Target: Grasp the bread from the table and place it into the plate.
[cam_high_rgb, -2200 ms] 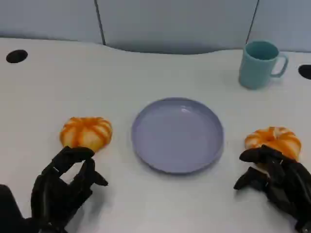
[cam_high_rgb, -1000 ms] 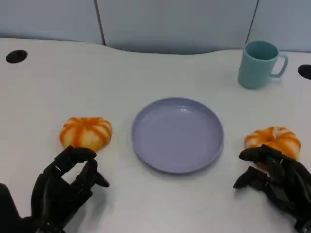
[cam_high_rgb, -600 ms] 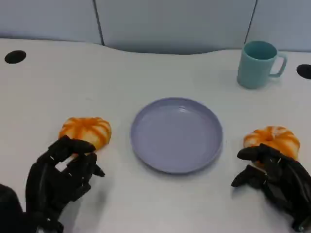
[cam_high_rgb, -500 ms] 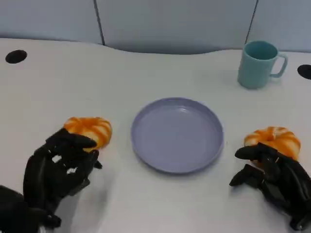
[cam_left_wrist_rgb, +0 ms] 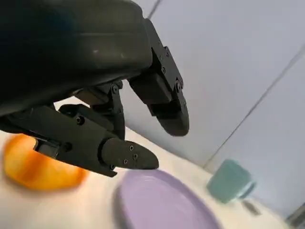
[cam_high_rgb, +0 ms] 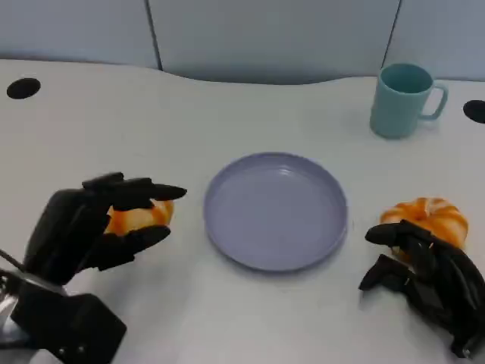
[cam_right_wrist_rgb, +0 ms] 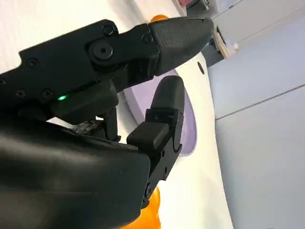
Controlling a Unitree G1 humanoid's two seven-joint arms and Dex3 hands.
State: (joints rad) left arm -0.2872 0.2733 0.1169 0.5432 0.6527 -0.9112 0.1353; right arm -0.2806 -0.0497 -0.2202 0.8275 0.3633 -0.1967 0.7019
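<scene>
- The left bread [cam_high_rgb: 140, 214] lies on the table [cam_high_rgb: 250, 318] just left of the plate [cam_high_rgb: 276, 210], apart from its rim; a second bread [cam_high_rgb: 426, 218] lies well to the right of the plate.
- Each is a round, domed bun with orange stripes. I judge it light and soft, with a glazed-looking crust, so a hard squeeze would dent it and a shallow pinch could slip.
- Best hold, as I judge it: fingers over the dome and thumb low on the near side, cupping the widest part, with gentle pressure.
- The left hand [cam_high_rgb: 87, 227] is partly open over the left bread, fingers above and thumb below, holding nothing; whether it touches the crust I cannot tell. The left wrist view shows the bread [cam_left_wrist_rgb: 40, 167] beyond the parted fingers [cam_left_wrist_rgb: 121, 155].
- The right hand [cam_high_rgb: 424, 280] rests just before the second bread, fingers loosely curled and apart, gripping nothing.
- The plate holds nothing; a teal mug [cam_high_rgb: 403, 100] stands far behind to the right.
</scene>
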